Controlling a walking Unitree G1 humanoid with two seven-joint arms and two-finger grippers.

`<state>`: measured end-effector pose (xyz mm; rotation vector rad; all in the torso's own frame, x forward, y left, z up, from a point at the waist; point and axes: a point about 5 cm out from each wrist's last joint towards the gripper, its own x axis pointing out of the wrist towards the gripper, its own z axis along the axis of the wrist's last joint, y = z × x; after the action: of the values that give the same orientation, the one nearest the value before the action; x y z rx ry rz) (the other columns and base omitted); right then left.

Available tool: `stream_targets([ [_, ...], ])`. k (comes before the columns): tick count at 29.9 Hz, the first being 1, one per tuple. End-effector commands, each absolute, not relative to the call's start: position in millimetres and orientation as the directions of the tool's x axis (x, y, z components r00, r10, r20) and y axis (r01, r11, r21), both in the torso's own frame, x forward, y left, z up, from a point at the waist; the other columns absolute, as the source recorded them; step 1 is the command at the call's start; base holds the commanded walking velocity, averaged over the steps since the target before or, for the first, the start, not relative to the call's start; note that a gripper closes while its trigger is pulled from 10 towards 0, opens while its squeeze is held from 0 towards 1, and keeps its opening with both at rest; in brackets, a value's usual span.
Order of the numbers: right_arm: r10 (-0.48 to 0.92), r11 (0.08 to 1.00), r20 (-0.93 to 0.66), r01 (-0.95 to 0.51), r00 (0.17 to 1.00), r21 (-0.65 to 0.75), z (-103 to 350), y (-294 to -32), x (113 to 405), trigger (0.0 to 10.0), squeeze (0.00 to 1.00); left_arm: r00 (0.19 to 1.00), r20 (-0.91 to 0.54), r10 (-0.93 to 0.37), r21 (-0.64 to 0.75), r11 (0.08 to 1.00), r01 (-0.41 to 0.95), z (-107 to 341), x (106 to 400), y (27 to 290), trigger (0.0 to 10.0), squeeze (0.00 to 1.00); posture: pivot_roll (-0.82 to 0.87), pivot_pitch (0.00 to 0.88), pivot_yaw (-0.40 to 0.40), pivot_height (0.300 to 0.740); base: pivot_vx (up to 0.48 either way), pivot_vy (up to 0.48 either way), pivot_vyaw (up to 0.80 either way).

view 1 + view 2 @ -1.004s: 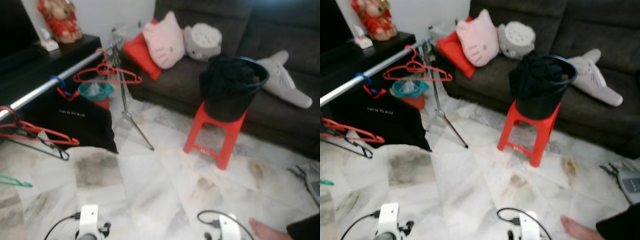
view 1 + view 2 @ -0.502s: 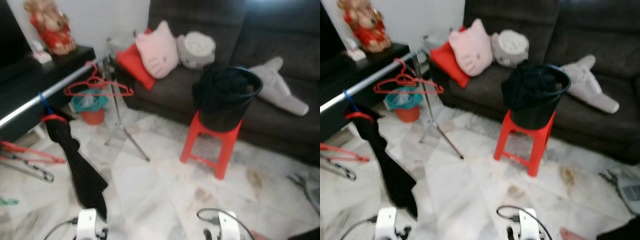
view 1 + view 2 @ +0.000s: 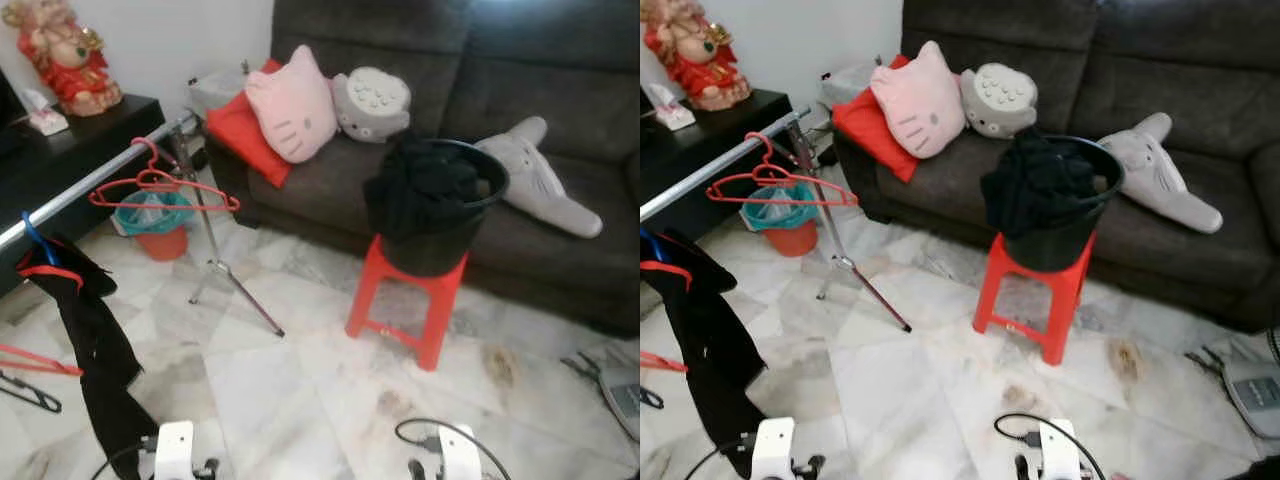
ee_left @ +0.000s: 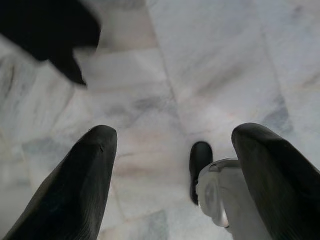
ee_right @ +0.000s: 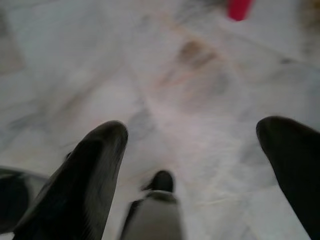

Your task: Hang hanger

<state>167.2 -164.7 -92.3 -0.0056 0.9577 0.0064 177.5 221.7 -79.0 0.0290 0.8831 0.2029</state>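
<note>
I see red hanger (image 3: 160, 186) on rail (image 3: 85, 183), well apart; left gripper (image 4: 172, 165) and right gripper (image 5: 195, 165) hang low over floor (image 3: 300, 390), fingers spread, empty.

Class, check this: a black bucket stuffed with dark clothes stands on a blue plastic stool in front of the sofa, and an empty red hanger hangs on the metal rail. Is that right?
Not quite. The stool under the black bucket is red, not blue, as the left eye view shows. The rest holds: the bucket is stuffed with dark clothes and stands in front of the sofa, and an empty red hanger hangs on the metal rail.
</note>
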Motion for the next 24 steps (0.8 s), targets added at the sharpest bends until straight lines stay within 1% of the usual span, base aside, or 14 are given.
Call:
stream_targets([
  [1,-0.002,1.000,-0.817,-0.005,0.576,-0.006,-92.3,-166.9,166.8,10.0,0.00,0.612,-0.768,0.185,0.107,0.981,-0.163,-80.3,175.6,219.9,10.0,0.00,0.00,0.000,0.004,0.728,0.266,0.000,0.00],
  [9,-0.007,1.000,-0.820,-0.008,0.573,-0.014,-92.4,-168.7,166.2,10.0,0.00,0.611,-0.770,0.183,0.104,0.981,-0.162,-80.9,175.2,218.1,10.0,0.00,0.00,0.000,0.003,0.728,0.267,0.000,0.00],
  [12,-0.002,1.000,-0.817,-0.009,0.577,-0.009,-92.1,-168.4,166.9,10.0,0.00,0.611,-0.770,0.183,0.103,0.981,-0.164,-80.8,175.4,218.0,10.0,0.00,0.00,0.000,0.004,0.728,0.269,0.000,-0.74],
  [14,-0.003,1.000,-0.814,-0.006,0.581,-0.008,-91.8,-168.6,167.3,10.0,0.00,0.612,-0.769,0.184,0.102,0.981,-0.166,-80.7,175.7,217.8,10.0,0.00,0.00,0.000,0.003,0.728,0.274,0.000,-0.41],
  [24,-0.007,1.000,-0.809,-0.001,0.587,-0.010,-91.1,-168.3,168.8,10.0,0.00,0.616,-0.766,0.185,0.101,0.981,-0.168,-79.7,177.7,218.4,10.0,0.00,0.00,0.000,0.004,0.728,0.270,0.000,0.00],
])
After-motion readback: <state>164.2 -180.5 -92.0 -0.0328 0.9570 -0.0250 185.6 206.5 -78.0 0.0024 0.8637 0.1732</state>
